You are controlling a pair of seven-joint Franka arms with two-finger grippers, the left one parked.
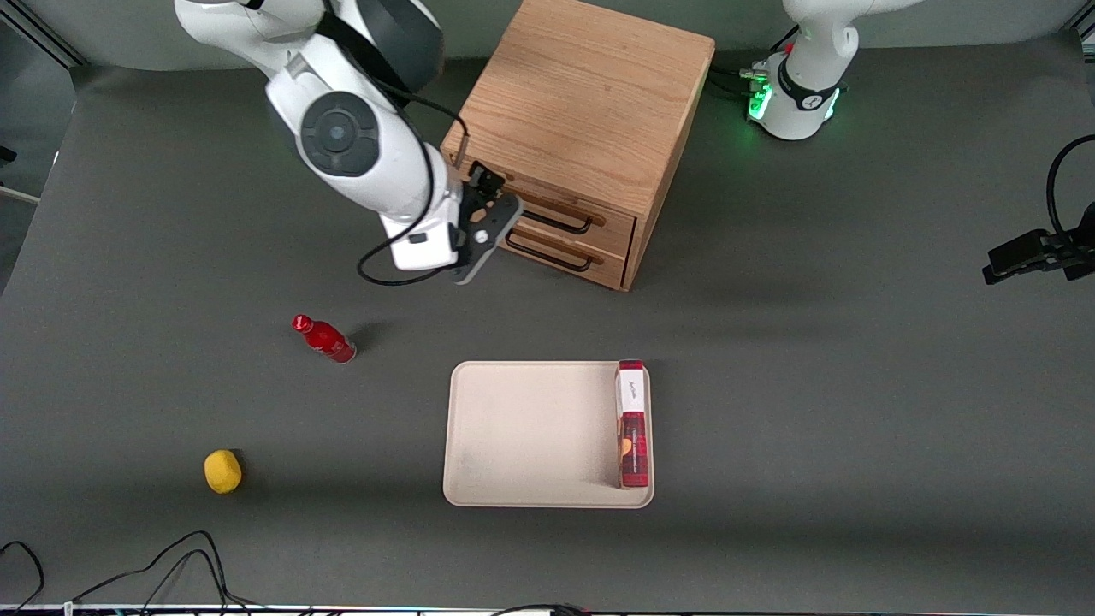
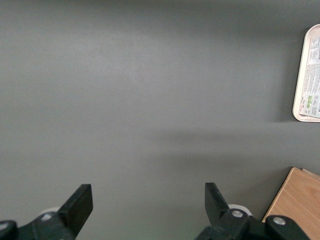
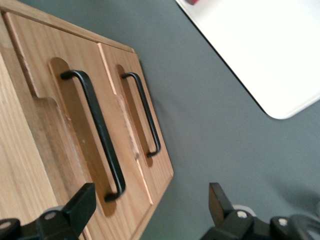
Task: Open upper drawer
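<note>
Gripper (image 1: pixel 489 224) hovers just in front of the upper drawer (image 1: pixel 560 211), fingers (image 3: pixel 80 207) spread wide and empty; that stiff black bar handle (image 3: pixel 97 132) looks the sure hold on a light wooden box.

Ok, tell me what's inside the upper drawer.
Nothing inside shows: the upper drawer is shut, its front flush with the lower drawer below it, so any contents are covered. Only its black handle is visible. The gripper hovers open in front of it.
</note>
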